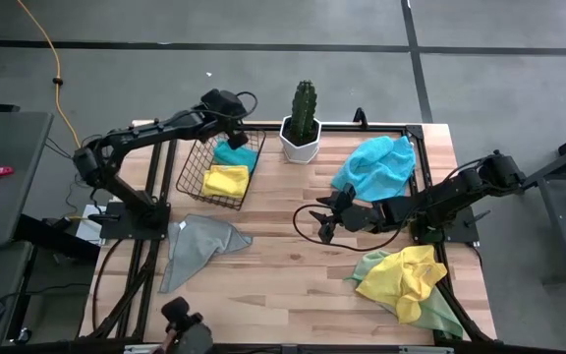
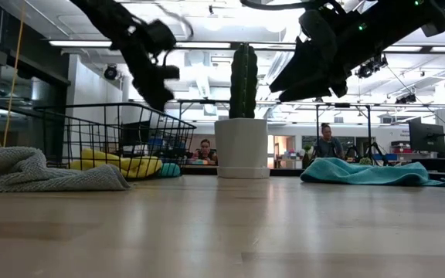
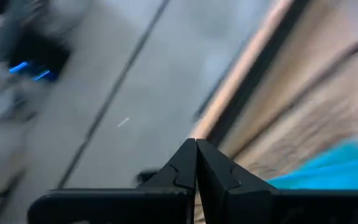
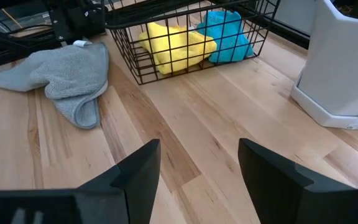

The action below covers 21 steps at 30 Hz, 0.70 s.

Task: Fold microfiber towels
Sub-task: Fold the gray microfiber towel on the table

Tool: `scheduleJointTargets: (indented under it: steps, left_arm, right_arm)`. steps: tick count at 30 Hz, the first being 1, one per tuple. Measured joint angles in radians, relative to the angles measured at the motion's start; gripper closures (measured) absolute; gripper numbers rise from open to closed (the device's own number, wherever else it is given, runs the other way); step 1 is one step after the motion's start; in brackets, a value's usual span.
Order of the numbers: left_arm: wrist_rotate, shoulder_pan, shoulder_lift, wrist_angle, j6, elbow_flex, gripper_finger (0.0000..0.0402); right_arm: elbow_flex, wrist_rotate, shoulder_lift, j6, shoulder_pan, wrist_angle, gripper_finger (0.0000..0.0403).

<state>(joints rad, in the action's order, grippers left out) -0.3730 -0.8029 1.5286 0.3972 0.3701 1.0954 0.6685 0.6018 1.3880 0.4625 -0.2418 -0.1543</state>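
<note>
You're between towels — two folded in the basket [image 1: 197, 187]. Right gripper [image 1: 324, 224], jaws apart and empty, hovers right of it; left gripper [image 1: 232, 138], jaws together, over it. Next: the grey towel [image 1: 197, 243], just below the basket.

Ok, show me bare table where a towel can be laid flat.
Widest bare wood: between the grey towel and yellow towel, along the near edge. A smaller patch lies between basket and right pincer. The right side is crowded with towels.
</note>
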Motion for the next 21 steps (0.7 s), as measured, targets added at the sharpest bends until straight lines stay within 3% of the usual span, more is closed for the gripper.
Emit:
scheduleJointTargets:
  steps: [3, 10, 16, 21]
  left_arm:
    - [0.224, 0.002, -0.022, 0.011, -0.043, 0.001, 0.0401]
    - [0.322, -0.032, 0.044, 0.139, -0.098, -0.002, 0.0401]
    - [0.217, -0.041, 0.124, 0.064, -0.099, -0.001, 0.0401]
    - [0.199, -0.04, 0.158, -0.029, -0.121, -0.001, 0.0401]
  right_arm:
    - [0.0, 0.0, 0.0, -0.004, 0.001, 0.0, 0.0194]
    - [0.0, -0.006, 0.0, 0.007, 0.001, 0.0, 0.0194]
    - [0.0, -0.008, 0.0, 0.0, 0.001, 0.0, 0.0194]
    - [0.0, -0.007, 0.0, 0.0, 0.001, 0.0, 0.0194]
